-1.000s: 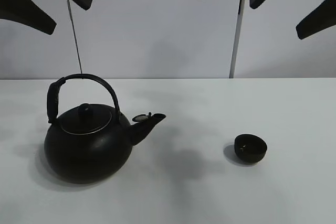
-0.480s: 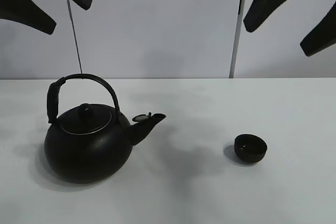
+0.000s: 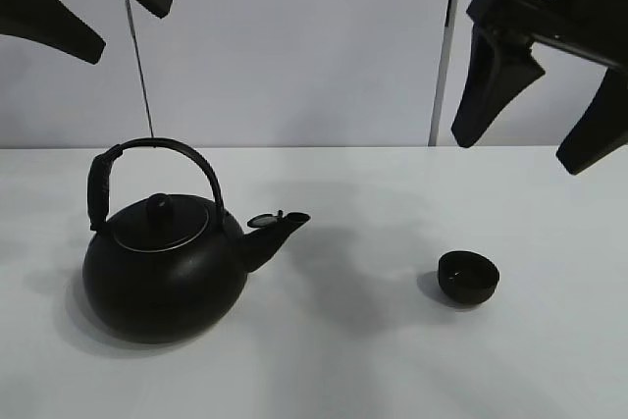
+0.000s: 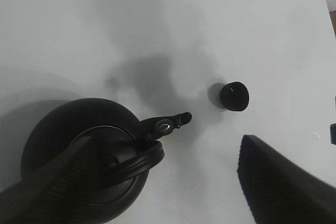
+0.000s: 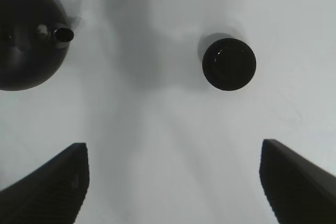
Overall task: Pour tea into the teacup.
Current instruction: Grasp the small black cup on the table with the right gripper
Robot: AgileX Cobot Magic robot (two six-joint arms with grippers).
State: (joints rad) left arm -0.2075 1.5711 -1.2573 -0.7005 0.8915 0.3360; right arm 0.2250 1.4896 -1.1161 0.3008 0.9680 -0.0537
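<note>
With right gripper point(image 3: 515, 149) and left gripper point(image 3: 132, 31) wide open (nothing held), an off-centre descent could knock over the light teacup point(image 3: 468, 277) or kettle point(image 3: 162, 277).

The teacup point(image 3: 468, 277) is a small, round, matte black cup with no handle, low and bowl-like. It stands upright, mouth up, on the white desk point(image 3: 373, 370), and its inside is too dark to tell whether it holds anything. It sits well below the right end effector point(image 3: 525, 149), whose fingers are spread wide and clear of it, and it is far from the left end effector point(image 3: 128, 26).
</note>
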